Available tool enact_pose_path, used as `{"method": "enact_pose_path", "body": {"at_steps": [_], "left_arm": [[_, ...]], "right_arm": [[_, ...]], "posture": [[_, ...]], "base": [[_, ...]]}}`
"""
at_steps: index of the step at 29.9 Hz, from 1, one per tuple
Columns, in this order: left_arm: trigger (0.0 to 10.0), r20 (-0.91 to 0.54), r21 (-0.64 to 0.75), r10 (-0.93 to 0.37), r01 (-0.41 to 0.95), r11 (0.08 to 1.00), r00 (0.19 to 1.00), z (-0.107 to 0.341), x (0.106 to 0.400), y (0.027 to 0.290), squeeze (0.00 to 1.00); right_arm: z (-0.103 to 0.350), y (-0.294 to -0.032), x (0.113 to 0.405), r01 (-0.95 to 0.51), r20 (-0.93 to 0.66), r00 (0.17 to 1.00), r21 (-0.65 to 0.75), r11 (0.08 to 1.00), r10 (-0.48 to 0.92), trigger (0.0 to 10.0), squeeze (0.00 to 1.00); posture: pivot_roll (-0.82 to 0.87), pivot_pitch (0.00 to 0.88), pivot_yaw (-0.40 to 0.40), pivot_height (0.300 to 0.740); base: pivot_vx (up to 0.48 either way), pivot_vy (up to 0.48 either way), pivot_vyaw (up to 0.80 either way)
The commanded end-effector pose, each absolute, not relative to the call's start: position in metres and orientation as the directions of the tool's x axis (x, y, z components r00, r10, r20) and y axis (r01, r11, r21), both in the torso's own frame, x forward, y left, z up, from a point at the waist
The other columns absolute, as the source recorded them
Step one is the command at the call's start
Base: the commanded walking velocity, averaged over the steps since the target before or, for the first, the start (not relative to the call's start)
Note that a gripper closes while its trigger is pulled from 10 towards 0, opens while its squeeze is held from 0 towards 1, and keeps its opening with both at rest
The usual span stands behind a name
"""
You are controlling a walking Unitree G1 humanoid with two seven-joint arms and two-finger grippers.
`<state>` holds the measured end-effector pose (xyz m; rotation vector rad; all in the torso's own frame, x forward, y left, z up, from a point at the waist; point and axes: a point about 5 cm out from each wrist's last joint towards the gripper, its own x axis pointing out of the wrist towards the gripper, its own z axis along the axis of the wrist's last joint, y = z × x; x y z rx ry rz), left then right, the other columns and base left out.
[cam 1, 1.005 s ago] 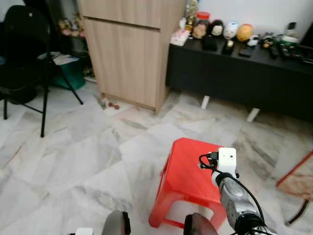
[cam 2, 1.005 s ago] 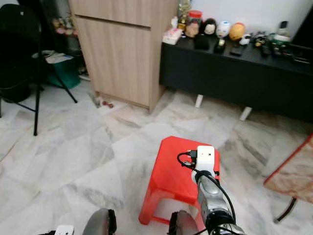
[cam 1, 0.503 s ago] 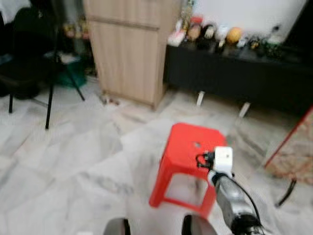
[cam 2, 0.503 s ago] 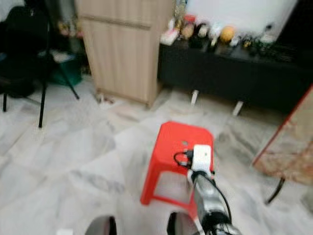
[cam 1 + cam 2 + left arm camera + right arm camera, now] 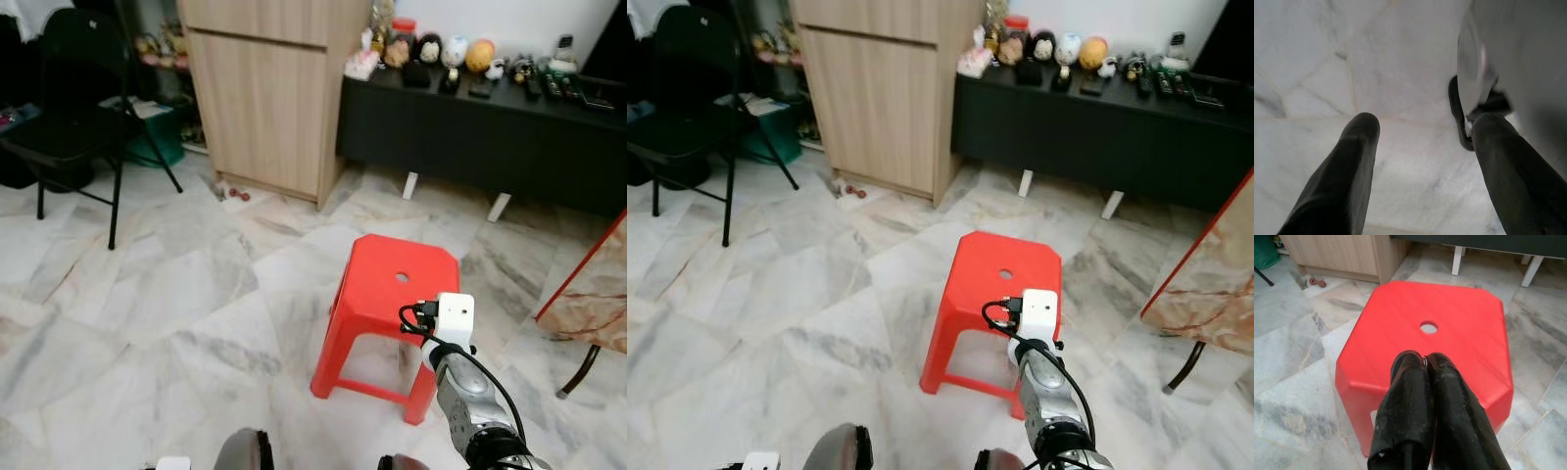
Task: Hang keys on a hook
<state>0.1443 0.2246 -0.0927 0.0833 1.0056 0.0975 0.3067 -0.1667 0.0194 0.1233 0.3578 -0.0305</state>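
keys are too small to make out for sure; the only hint is a pale glint [image 5: 1424,361] pinched at the tips of the right gripper [image 5: 1423,358], whose two black fingers are pressed tight together. if that is the keys, you cannot tell their long axis or which way they point.

the right gripper is aimed down and forward at a red stool [image 5: 397,284] in the lower middle of the head view, its tips above the near edge of the seat, short of the round hole. the right arm rises from the lower right of the frame, ending in a white camera box [image 5: 454,318].

the left gripper [image 5: 1422,127] hangs idle, fingers spread wide, over the marble floor [image 5: 147,313].

which way the hook lies from the jaws cannot be told. in my judgement you must find it first. candidates lie in the upper frame: a wooden cabinet [image 5: 265,88] at upper centre, a black sideboard [image 5: 490,137] at upper right, a black folding chair [image 5: 69,127] at upper left. the right arm is the one placed to hang.
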Motion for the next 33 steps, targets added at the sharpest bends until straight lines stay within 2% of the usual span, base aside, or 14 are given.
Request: {"method": "enact_pose_path", "body": {"at_steps": [1, 4, 8, 17, 19, 22, 25, 28, 30, 31, 33], "left_arm": [[10.0, -0.838, 0.124, 0.13, -0.047, 0.991, 0.531, -0.093, 0.142, 0.227, 0.0], [10.0, -0.815, 0.158, 0.143, -0.022, 0.987, 0.562, -0.087, 0.15, 0.235, 0.0], [10.0, -0.779, 0.193, 0.155, -0.004, 0.981, 0.608, -0.079, 0.162, 0.244, 0.0], [10.0, -0.551, 0.288, 0.15, 0.019, 0.957, 0.821, -0.03, 0.228, 0.261, 0.0], [10.0, -0.47, 0.296, 0.11, 0.039, 0.955, 0.876, -0.011, 0.248, 0.26, 0.0], [10.0, -0.411, 0.287, 0.065, 0.062, 0.956, 0.909, 0.002, 0.263, 0.255, 0.0], [10.0, -0.332, 0.24, -0.092, 0.178, 0.954, 0.939, 0.021, 0.281, 0.235, 0.0], [10.0, -0.278, 0.226, -0.216, 0.282, 0.932, 0.936, 0.037, 0.292, 0.217, 0.0], [10.0, -0.249, 0.215, -0.294, 0.348, 0.912, 0.923, 0.047, 0.297, 0.206, 0.0], [10.0, -0.249, 0.215, -0.294, 0.348, 0.912, 0.923, 0.047, 0.297, 0.206, 0.0], [10.0, -0.24, 0.198, -0.38, 0.429, 0.882, 0.893, 0.054, 0.299, 0.195, 0.0]], "right_arm": [[0.03, -0.168, 0.314, 0.051, -0.314, 0.949, 0.124, 0.991, -0.01, 10.0, 0.0], [0.035, -0.167, 0.318, 0.034, -0.296, 0.955, 0.147, 0.989, 0.011, 10.0, 0.0], [0.041, -0.166, 0.322, 0.01, -0.279, 0.96, 0.152, 0.988, 0.033, 10.0, 0.0], [0.062, -0.156, 0.336, -0.115, -0.217, 0.963, 0.194, 0.974, 0.157, 10.0, 0.0], [0.067, -0.155, 0.339, -0.174, -0.22, 0.954, 0.152, 0.973, 0.205, 10.0, 0.0], [0.068, -0.157, 0.341, -0.231, -0.259, 0.933, 0.097, 0.968, 0.248, 10.0, 0.0], [0.071, -0.154, 0.341, -0.397, -0.3, 0.878, -0.016, 0.918, 0.374, 10.0, 0.0], [0.084, -0.153, 0.342, -0.527, -0.289, 0.819, -0.039, 0.849, 0.495, 10.0, 0.0], [0.093, -0.146, 0.339, -0.67, -0.294, 0.723, -0.079, 0.738, 0.625, 10.0, 0.0], [0.093, -0.146, 0.339, -0.67, -0.294, 0.723, -0.079, 0.738, 0.625, 10.0, 0.0], [0.102, -0.141, 0.332, -0.79, -0.31, 0.606, -0.129, 0.599, 0.732, 10.0, 0.0]], "posture": [[0.06, 0.029, -0.059, 0.717], [0.07, 0.027, -0.059, 0.74], [0.07, 0.022, -0.057, 0.74], [0.07, 0.03, -0.057, 0.74], [0.06, 0.028, -0.059, 0.74], [0.06, 0.027, -0.06, 0.74], [0.05, 0.031, -0.06, 0.74], [0.05, 0.029, -0.063, 0.74], [0.05, 0.028, -0.062, 0.74], [0.05, 0.028, -0.062, 0.74], [0.05, 0.028, -0.064, 0.74]], "base": [[0.0, 0.0, 0.0], [0.0, 0.0, 0.0], [0.0, 0.0, 0.0], [0.0, 0.0, 0.0], [0.0, 0.0, 0.0], [0.0, 0.0, 0.0], [0.0, 0.0, 0.0], [0.0, 0.0, 0.0], [0.0, 0.0, 0.0], [0.0, 0.0, 0.0], [0.0, 0.0, 0.0]]}}
